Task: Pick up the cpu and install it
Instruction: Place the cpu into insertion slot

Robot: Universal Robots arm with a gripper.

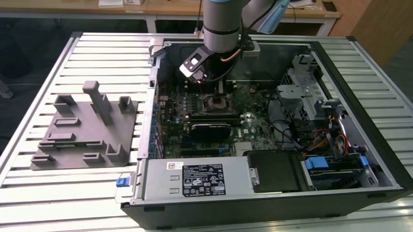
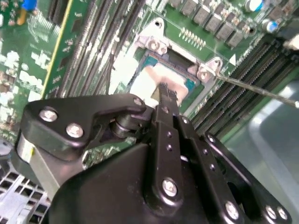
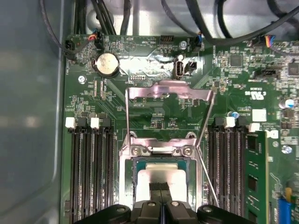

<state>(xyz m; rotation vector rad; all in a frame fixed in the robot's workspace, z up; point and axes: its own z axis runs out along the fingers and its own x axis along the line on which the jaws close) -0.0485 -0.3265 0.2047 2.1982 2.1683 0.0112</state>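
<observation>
Socket (image 3: 127,182) is clear from above. Its hold-down plate (image 3: 168,93) is swung open beyond it and the lever wire (image 2: 261,92) angles off one side. Memory slots (image 3: 91,168) flank both sides, with one stick (image 3: 254,182) standing. Cables (image 3: 103,14) crowd the board's far edge. Gripper (image 3: 159,186) occupies the gap.

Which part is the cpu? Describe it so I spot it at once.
Inside the open computer case, find the green motherboard and its metal-framed socket between the dark memory slots. The cpu is the small flat square lying in that socket under the gripper, the one pale silvery face among dark and green parts.
</observation>
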